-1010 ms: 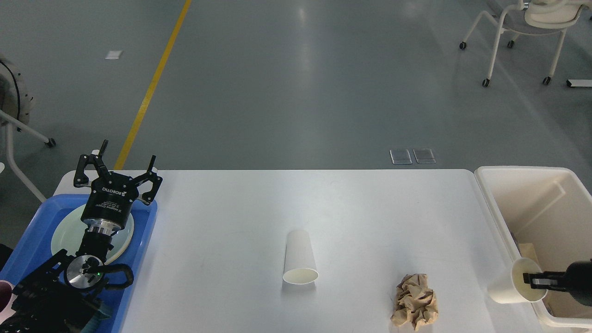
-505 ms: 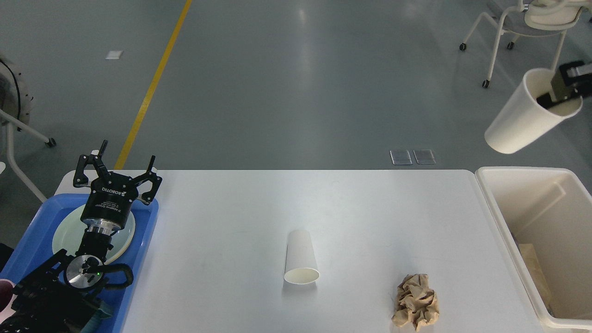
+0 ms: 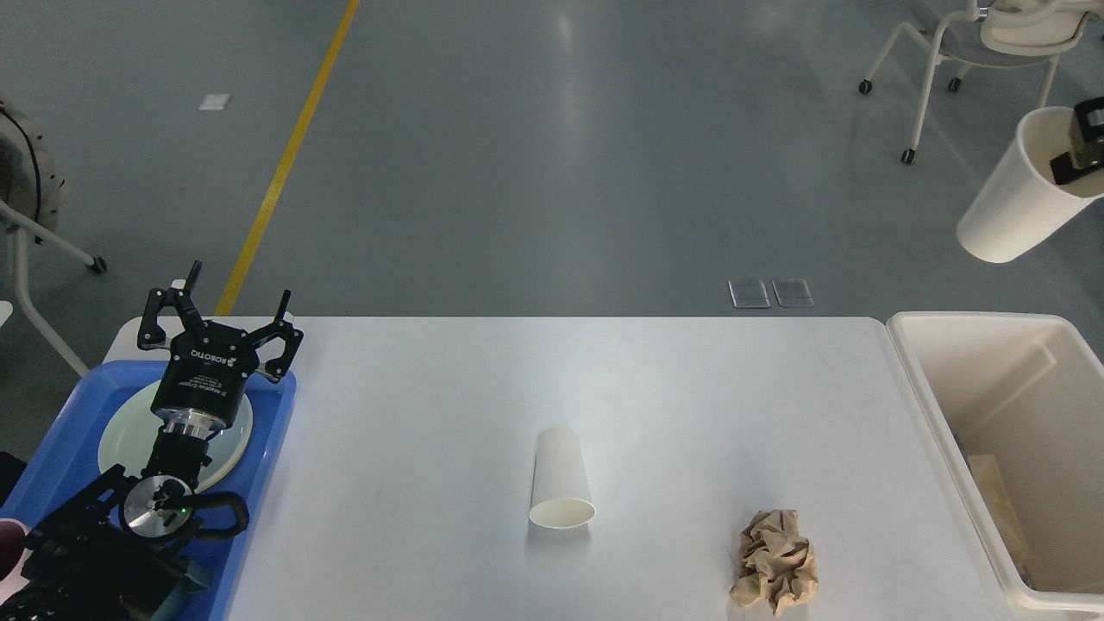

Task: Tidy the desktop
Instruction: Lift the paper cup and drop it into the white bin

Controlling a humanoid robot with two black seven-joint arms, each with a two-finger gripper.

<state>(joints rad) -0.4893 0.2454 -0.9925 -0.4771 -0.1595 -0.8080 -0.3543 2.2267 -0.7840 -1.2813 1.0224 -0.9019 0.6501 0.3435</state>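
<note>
The white desktop (image 3: 690, 405) fills the lower part of the head view. A white paper cup (image 3: 561, 479) lies on its side near the middle, mouth toward me. A crumpled brown paper ball (image 3: 774, 561) lies to its right near the front edge. My right gripper (image 3: 1076, 148) is at the right edge, high above the cream bin, shut on the rim of a second white paper cup (image 3: 1018, 194) that hangs tilted. My left gripper (image 3: 235, 293) is open and empty above the blue tray's far end.
A blue tray (image 3: 276, 431) at the left holds a pale green plate (image 3: 121, 440). A cream plastic bin (image 3: 914, 362) stands against the desktop's right end, with some scrap inside. A wheeled chair (image 3: 975, 43) stands on the floor at the back right.
My right gripper has lifted the paper cup from the bin's front rim to high above the bin, then shifted it right. The left arm has not moved.
</note>
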